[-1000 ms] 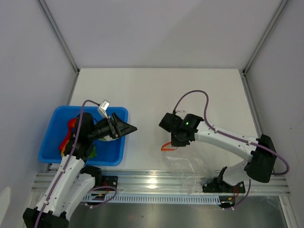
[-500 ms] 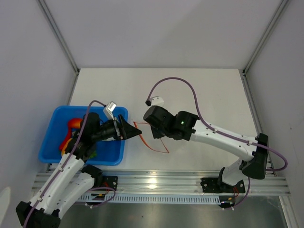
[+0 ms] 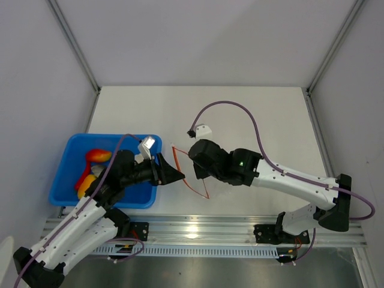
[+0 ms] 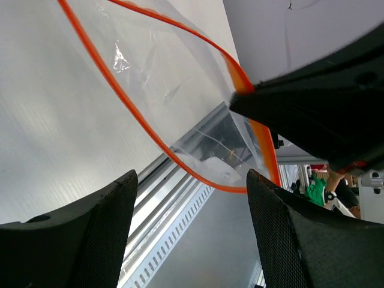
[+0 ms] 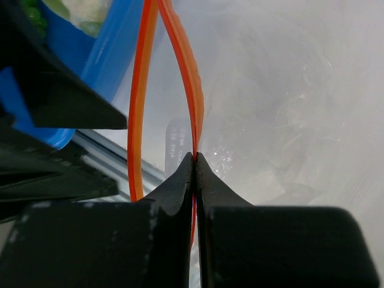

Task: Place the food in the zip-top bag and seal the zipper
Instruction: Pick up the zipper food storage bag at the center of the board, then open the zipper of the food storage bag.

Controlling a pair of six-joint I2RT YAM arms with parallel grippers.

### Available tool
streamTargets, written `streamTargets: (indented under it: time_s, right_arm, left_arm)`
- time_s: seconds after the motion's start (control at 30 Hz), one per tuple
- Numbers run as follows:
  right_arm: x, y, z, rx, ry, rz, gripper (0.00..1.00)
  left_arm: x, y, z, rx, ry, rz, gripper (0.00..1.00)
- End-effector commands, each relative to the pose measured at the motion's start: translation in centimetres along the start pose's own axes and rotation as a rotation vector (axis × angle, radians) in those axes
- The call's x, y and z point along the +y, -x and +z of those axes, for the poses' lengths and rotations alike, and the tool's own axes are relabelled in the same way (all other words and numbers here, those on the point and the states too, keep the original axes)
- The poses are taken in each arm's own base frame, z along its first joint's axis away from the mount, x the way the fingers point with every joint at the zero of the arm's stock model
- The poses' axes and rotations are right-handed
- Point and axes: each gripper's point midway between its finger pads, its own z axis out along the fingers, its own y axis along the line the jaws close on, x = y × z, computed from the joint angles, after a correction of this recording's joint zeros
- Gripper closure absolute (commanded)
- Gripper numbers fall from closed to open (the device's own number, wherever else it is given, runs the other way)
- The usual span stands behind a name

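The zip-top bag [image 4: 157,81] sits mid-table, just right of the blue tray [image 3: 65,198], with its mouth gaping so the zipper [image 5: 139,102] makes an open orange loop. The right gripper [image 5: 195,159] is clamped tight on one lip of that strip. The left gripper [image 4: 189,180] has its fingers spread wide right at the mouth, holding nothing. The food [image 3: 98,156] is all back in the tray.

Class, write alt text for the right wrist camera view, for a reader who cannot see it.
The right gripper, jaws closed, pinches one side of the orange-red zipper of the clear zip-top bag; its mouth gapes in a narrow loop. A corner of the blue tray, holding toy food, shows at upper left.
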Motion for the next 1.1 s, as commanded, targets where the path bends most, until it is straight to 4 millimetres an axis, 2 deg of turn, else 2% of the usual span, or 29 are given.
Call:
streamTargets:
  time_s: [0.0, 0.13, 0.2, 0.23, 0.3, 0.33, 0.43, 0.47, 0.57, 0.6, 0.67, 0.73, 0.87, 0.97, 1.03, 1.07]
  right_arm:
    - [1.8, 1.4, -1.8, -0.089, 0.065, 0.021, 1.00]
    - [2.4, 0.9, -2.4, -0.098, 0.080, 0.017, 1.00]
    - [2.5, 0.6, -2.7, -0.105, 0.086, 0.018, 1.00]
    - [2.7, 0.6, -2.9, -0.111, 0.089, 0.021, 1.00]
    - [2.1, 0.5, -3.1, -0.113, 0.069, 0.038, 1.00]
    - [2.0, 0.3, -3.1, -0.110, 0.061, 0.043, 1.00]
    - [1.5, -0.5, -3.0, -0.088, 0.034, 0.047, 1.00]
    - [1.2, -1.1, -3.0, -0.069, 0.018, 0.036, 1.00]
    - [0.9, -2.0, -2.3, -0.037, -0.031, 0.005, 0.91]
    - [0.7, -2.2, -1.9, -0.032, -0.057, -0.005, 0.83]
    - [0.5, -2.3, -1.7, -0.016, -0.086, -0.018, 0.77]
    - [0.6, -2.0, -1.4, -0.011, -0.110, -0.020, 0.65]
    - [1.1, -2.0, -0.7, -0.006, -0.122, -0.025, 0.59]
    - [1.1, -2.2, -0.1, 0.008, -0.144, -0.035, 0.60]
    - [1.0, -2.1, 0.0, 0.000, -0.160, -0.012, 0.73]
    - [0.5, -2.0, 0.1, -0.013, -0.184, -0.007, 0.90]
  left_arm:
    - [0.0, 0.1, 1.2, -0.020, -0.001, -0.048, 0.25]
    - [-0.5, -0.7, 2.5, 0.019, -0.002, -0.056, 0.29]
    - [-0.3, -0.7, 3.1, 0.023, 0.017, -0.045, 0.35]
    - [-0.4, -0.5, 3.5, 0.035, 0.025, -0.046, 0.46]
    - [-0.1, -0.7, 3.9, 0.061, 0.045, -0.030, 0.61]
    - [-0.6, -0.2, 4.0, 0.059, 0.043, -0.019, 0.72]
    - [-0.6, -0.2, 3.7, 0.068, 0.060, 0.002, 0.99]
    - [-0.7, -0.1, 3.4, 0.070, 0.068, 0.003, 0.99]
    - [-0.3, -0.3, 2.9, 0.033, 0.085, 0.026, 0.99]
    - [-0.2, -0.3, 2.7, 0.020, 0.090, 0.014, 0.99]
    - [-0.6, -0.3, 2.0, -0.013, 0.066, 0.007, 0.99]
    - [-0.7, -0.2, 1.5, -0.038, 0.055, 0.009, 0.99]
    - [-0.8, -0.2, 1.2, -0.039, 0.061, 0.008, 0.99]
    - [-1.2, -0.4, 1.0, -0.036, 0.044, 0.006, 0.99]
    - [-1.2, -0.5, 0.6, -0.041, 0.045, 0.008, 0.99]
    - [-1.1, -0.5, 0.5, -0.045, 0.045, 0.013, 0.99]
